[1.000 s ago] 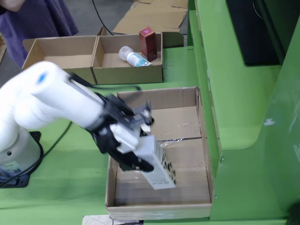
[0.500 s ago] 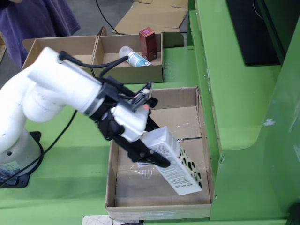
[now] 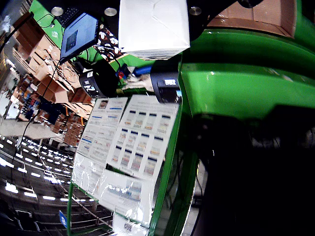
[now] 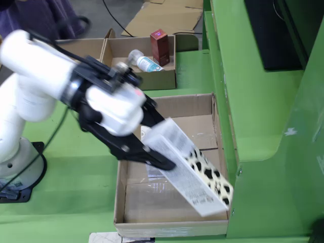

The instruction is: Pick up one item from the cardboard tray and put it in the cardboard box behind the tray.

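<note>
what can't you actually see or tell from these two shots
- Gripper, side view: motion blur, and the held carton covers the far finger.
- Carton, gripper view: only one white end shows; the top edge cuts it off.
- Tray floor, side view: carton and arm cover much of it.
- Box at the back, side view: left compartment largely behind the arm.
- Sheets, gripper view: print too small.

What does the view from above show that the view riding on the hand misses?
Only from above: the arm, the hand, and the back box holding a bottle and a red carton. Only the riding view: printed sheets and a screen. Both: the held white box, the tray and green frame.
</note>
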`<state>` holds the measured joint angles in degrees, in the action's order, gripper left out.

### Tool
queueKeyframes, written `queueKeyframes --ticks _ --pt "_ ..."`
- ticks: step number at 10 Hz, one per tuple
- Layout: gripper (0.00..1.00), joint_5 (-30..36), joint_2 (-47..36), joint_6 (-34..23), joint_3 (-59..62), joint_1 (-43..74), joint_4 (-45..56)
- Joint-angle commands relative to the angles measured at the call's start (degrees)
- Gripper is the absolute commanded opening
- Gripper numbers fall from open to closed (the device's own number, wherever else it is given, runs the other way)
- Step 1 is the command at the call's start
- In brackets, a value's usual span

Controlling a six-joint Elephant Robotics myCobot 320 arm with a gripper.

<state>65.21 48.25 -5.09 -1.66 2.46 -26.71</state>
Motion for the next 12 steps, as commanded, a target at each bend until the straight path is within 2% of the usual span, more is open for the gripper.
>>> queueKeyframes --ticks 1,2,3,5,7,12 --pt "0.0 16.44 -7.03 2.67 1.66 0.48 11.08" --pt "0.0 21.35 -9.32 2.99 1.66 -0.35 17.88" --pt "0.0 21.35 -9.32 2.99 1.66 -0.35 17.88" --pt "0.0 25.86 -13.64 3.12 1.66 -2.08 29.26" --pt "0.0 27.69 -18.48 2.15 1.66 -5.21 39.75" --pt "0.0 28.31 -23.82 -0.25 1.66 -10.61 51.3"
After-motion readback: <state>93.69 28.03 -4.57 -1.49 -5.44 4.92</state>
